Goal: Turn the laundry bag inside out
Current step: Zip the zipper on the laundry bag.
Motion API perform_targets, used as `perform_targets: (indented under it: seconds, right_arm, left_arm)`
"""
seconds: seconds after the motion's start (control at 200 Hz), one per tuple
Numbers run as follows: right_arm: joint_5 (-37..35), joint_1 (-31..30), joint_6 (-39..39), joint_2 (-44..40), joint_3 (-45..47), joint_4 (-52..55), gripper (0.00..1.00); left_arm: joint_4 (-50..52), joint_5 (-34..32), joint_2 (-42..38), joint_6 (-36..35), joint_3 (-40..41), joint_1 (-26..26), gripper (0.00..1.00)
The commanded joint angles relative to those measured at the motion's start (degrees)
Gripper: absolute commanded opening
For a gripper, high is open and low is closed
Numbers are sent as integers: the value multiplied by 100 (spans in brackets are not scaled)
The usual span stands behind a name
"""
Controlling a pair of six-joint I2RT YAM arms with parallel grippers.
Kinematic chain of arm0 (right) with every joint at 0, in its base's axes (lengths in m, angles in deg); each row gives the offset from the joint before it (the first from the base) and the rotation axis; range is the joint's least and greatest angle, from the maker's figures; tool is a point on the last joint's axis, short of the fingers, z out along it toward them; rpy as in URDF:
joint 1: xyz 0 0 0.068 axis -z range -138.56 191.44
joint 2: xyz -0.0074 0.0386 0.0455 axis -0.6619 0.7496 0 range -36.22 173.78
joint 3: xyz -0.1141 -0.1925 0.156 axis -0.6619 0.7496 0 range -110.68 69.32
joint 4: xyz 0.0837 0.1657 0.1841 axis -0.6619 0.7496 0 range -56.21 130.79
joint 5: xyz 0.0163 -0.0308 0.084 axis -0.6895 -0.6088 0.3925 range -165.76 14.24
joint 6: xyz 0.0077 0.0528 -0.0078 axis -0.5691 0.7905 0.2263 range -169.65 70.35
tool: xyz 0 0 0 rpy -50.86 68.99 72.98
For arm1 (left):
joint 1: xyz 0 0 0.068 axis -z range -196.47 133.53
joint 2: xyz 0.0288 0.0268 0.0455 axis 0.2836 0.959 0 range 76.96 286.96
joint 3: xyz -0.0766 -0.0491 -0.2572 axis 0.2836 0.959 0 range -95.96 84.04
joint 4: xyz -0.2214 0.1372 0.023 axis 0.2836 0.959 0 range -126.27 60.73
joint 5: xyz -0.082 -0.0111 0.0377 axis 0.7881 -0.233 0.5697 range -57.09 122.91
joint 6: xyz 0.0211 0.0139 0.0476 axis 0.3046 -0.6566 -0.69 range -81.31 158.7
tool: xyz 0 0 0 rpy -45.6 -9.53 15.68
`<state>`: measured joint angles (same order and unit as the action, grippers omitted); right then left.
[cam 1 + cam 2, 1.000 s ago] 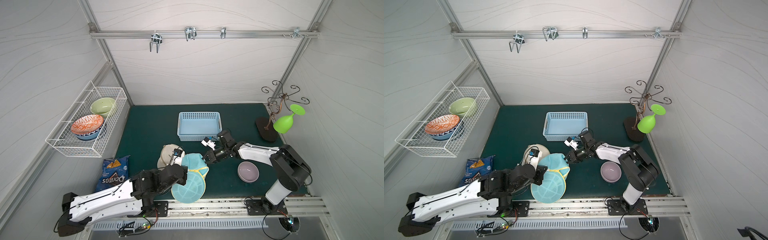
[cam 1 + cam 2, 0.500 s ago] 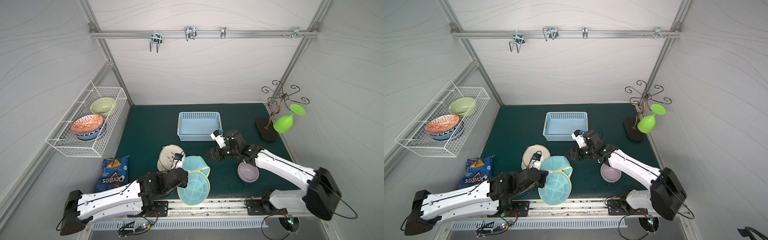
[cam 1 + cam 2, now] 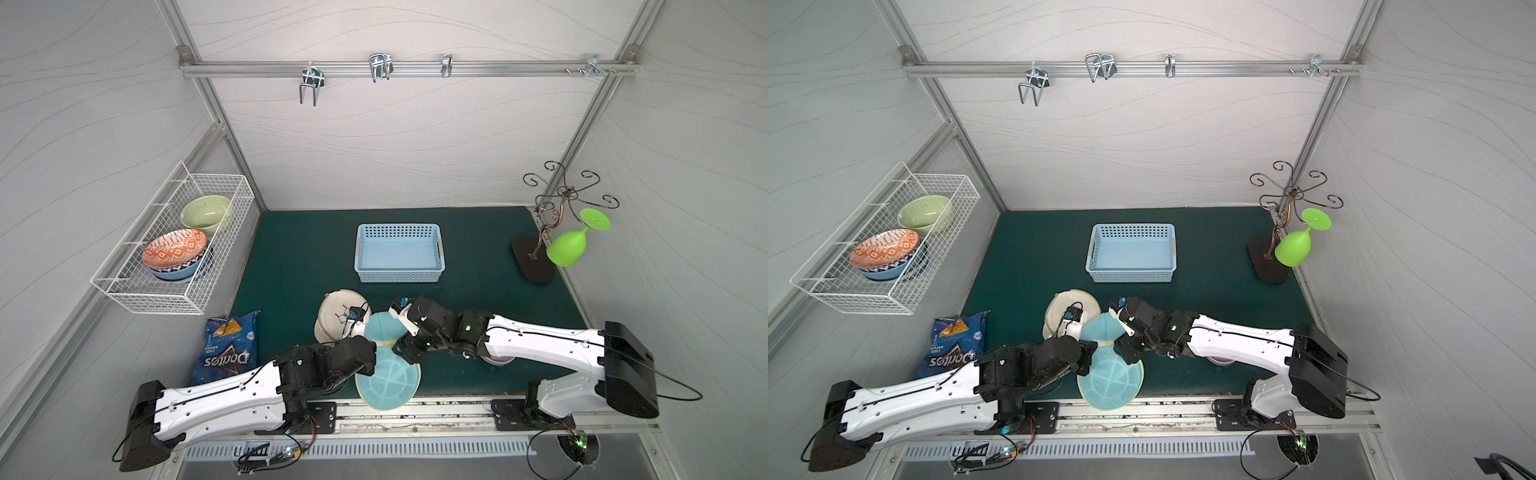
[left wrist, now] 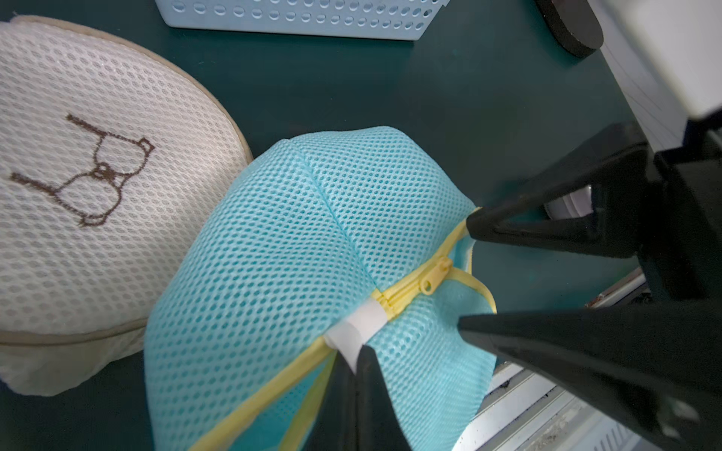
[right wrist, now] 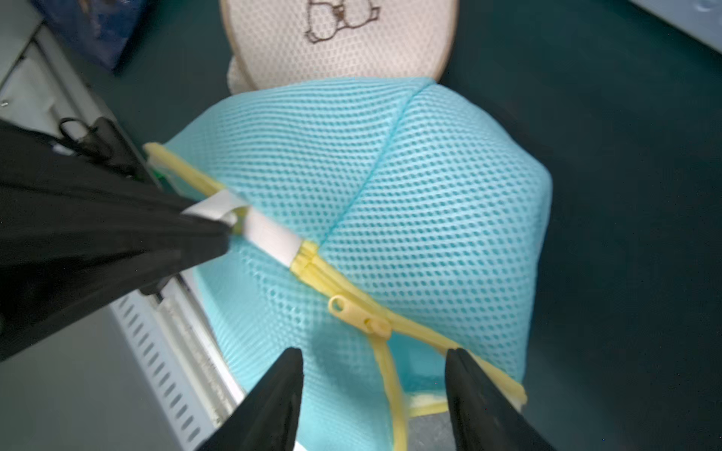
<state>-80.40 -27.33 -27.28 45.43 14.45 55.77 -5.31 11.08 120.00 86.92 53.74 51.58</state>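
The laundry bag [image 3: 388,374] [image 3: 1111,376] is light blue mesh with yellow trim and lies at the table's front edge, partly over the rail. My left gripper [image 4: 353,355] [image 3: 374,353] is shut on the white tab [image 4: 357,328] at the end of the bag's zipper. My right gripper [image 5: 373,353] [image 3: 399,351] is open, with one finger on each side of the yellow zipper pull [image 5: 359,314] and the parted zipper edges. It holds nothing. The bag's blue dome [image 5: 410,175] bulges beyond the zipper. In the right wrist view the left gripper [image 5: 218,226] pinches the tab.
A cream mesh bag [image 3: 338,316] lies against the blue one. A blue basket [image 3: 399,253] sits at mid-table and a Doritos bag [image 3: 226,345] at front left. A purple bowl [image 3: 496,359] is under the right arm. At the sides are a stand with green glass [image 3: 567,247] and a wire rack [image 3: 166,249].
My right gripper has opened and swung toward the front edge, onto the bag's zipper. The left gripper has kept its hold and drawn the bag slightly forward.
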Motion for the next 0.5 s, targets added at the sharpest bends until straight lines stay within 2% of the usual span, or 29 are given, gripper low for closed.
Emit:
perform_targets:
  seconds: [0.0, 0.095, 0.24, 0.495]
  right_arm:
    - [-1035, -181, 14, 239, -457, 316, 62]
    - [-1339, -351, -14, 323, -579, 377, 63]
    - [-1320, -434, -38, 509, -758, 445, 64]
    - [-1742, -658, -96, 913, -937, 871, 61]
  left_arm:
    - [-238, -15, -59, 5, -57, -11, 0]
    - [-259, -10, -98, 3, -81, -11, 0]
    - [-262, -23, -120, 24, -65, -11, 0]
    - [-239, -41, -171, 26, -90, -12, 0]
